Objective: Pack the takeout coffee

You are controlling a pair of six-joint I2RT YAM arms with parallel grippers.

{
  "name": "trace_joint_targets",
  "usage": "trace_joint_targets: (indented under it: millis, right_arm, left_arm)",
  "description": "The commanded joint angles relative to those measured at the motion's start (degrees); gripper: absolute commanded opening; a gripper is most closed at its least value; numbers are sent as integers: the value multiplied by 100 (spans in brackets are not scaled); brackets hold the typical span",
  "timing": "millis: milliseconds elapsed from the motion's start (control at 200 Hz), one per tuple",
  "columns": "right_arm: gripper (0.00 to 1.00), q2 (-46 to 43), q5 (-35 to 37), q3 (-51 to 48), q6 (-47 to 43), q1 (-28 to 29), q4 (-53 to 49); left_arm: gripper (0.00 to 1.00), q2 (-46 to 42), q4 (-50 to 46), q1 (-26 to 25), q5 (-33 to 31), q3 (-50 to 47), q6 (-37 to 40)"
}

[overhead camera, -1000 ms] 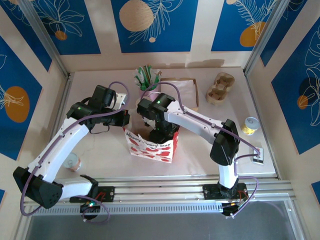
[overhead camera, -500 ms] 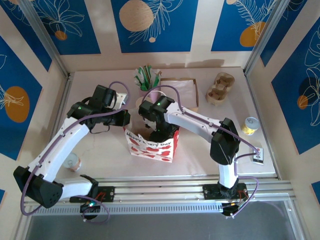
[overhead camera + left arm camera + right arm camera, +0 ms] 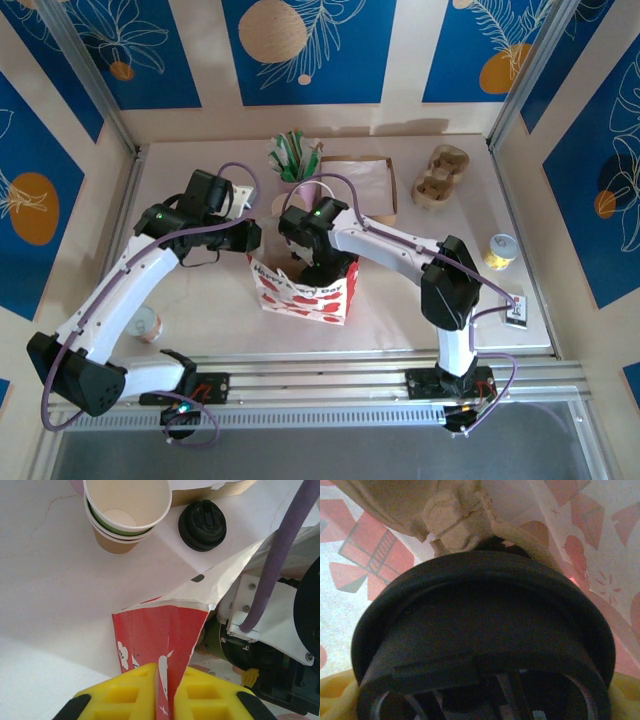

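The takeout coffee is seen from its black lid, very close in the right wrist view. My right gripper is shut on it, a yellow finger at each lower corner, down inside the red-and-white paper bag. In the top view that gripper is sunk in the bag's mouth. A dark green stretch of the cup shows inside the bag in the left wrist view. My left gripper is shut on the bag's red rim and holds it at the bag's left corner.
A tan cup stack and a loose black lid sit just behind the bag. A brown box, green straws, a pulp carrier, a yellow can and a small cup stand around.
The right wrist has shifted slightly down in the bag's mouth. The left arm has stayed put, its jaws easing a little on the rim.
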Motion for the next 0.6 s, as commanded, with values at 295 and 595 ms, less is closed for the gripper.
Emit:
trace_joint_targets:
  millis: [295,595]
  right_arm:
    - [55,148,-184,-488,39,-51,188]
    - [55,112,-113,-614,70,-80,271]
  left_arm:
    - [15,-44,-47,-20,-92,74,150]
    - [16,-75,-47,-20,-117,64,161]
